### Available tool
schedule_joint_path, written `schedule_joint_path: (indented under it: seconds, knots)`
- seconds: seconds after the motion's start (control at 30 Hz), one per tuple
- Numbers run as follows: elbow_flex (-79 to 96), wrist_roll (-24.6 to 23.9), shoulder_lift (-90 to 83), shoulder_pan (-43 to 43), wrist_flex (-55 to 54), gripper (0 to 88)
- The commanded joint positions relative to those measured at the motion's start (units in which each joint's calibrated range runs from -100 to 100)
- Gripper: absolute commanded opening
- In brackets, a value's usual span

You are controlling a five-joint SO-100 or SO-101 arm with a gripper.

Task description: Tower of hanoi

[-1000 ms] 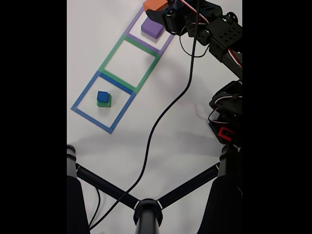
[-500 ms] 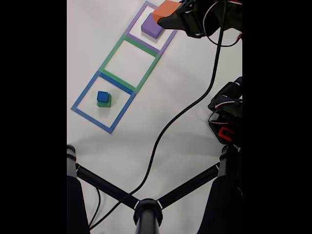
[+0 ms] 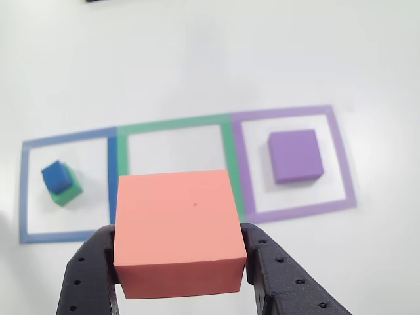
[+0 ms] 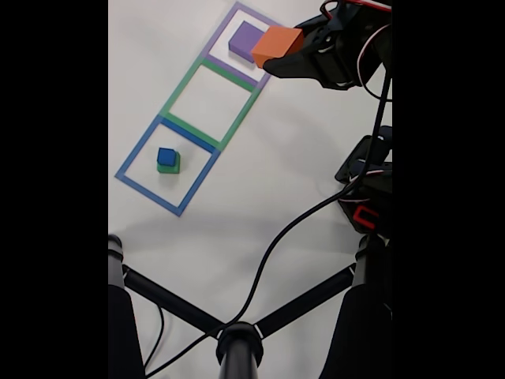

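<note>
A: Fixed view first. Where is the orange block (image 4: pixel 277 45), and how does it sit?

B: It is in the upper right of the frame, in the air, just beside the purple block (image 4: pixel 245 39) and covering a part of it. It looks almost like a cube, so I see no clear long side. One flat face turns up and to the left.

A: And the gripper (image 4: pixel 289 55)?

B: Its two black fingers (image 3: pixel 90 275) press the left and right sides of the orange block (image 3: pixel 177 230) in the other view, at the bottom center. The jaws are about as wide as the block.

A: The rest of the table (image 4: pixel 268 158)?

B: Three squares lie in a row. The purple block (image 3: pixel 295 155) lies in the purple square (image 3: pixel 346 174). The green square (image 3: pixel 174 123) is partly hidden behind the orange block. In the blue square (image 3: pixel 26 190), at the left, a small blue cube (image 3: pixel 58 176) sits on a green cube (image 3: pixel 68 191), a little turned.

A: Anything unclear?

B: The finger bases are cut off by the bottom edge.
</note>
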Motion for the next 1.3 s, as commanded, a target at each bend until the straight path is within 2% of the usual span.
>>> schedule_joint_path:
  seconds: [0.0,0.33,0.53,0.63,0.97,1.27]
  knots:
    - [13.9,0.8,-3.7,0.2,-12.2,9.4]
    - [50.9,0.8,-6.2,-1.2,-50.8,9.8]
    - [63.9,0.8,-4.2,-2.8,-67.8,9.8]
    - [70.7,0.8,-1.3,-3.1,-79.7,9.7]
    - [81.2,0.8,19.0,-2.0,-114.0,9.2]
    - [80.1,0.8,39.7,-1.3,-134.1,9.4]
